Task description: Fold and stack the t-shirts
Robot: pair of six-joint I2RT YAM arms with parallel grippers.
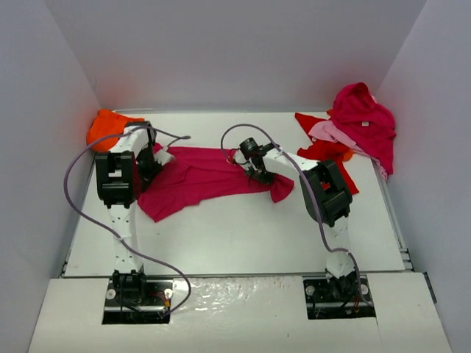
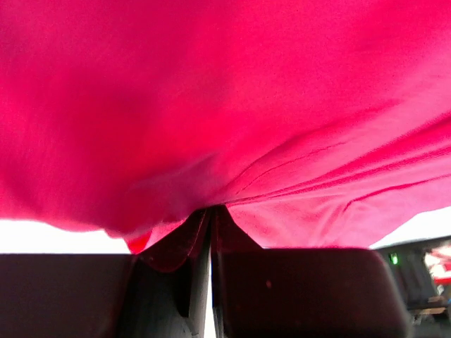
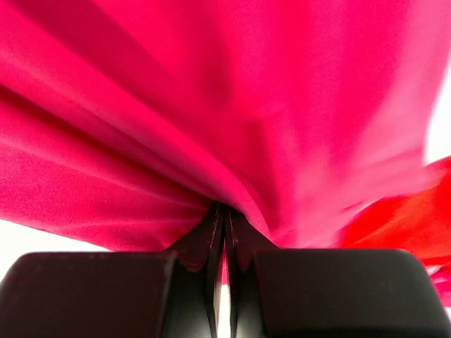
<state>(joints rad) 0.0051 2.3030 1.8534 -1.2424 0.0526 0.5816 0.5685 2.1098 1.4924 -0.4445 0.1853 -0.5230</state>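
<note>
Two claws are pinched on one magenta-crimson cloth t-shirt (image 1: pixel 199 180), spread on the white table (image 1: pixel 243 243): left gripper (image 2: pixel 211 211) on its left edge, right gripper (image 3: pixel 224 209) on its right end. Orange crumpled t-shirt (image 1: pixel 105 126) sits beyond its far-left corner, heap of red, pink and magenta t-shirts (image 1: pixel 353 129) beyond its far-right.

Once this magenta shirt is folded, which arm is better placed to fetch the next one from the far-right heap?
Right, probably. The right claw, shut on the magenta t-shirt, sits nearer the heap of t-shirts; the left claw pinches the shirt's opposite end, by the orange t-shirt.
</note>
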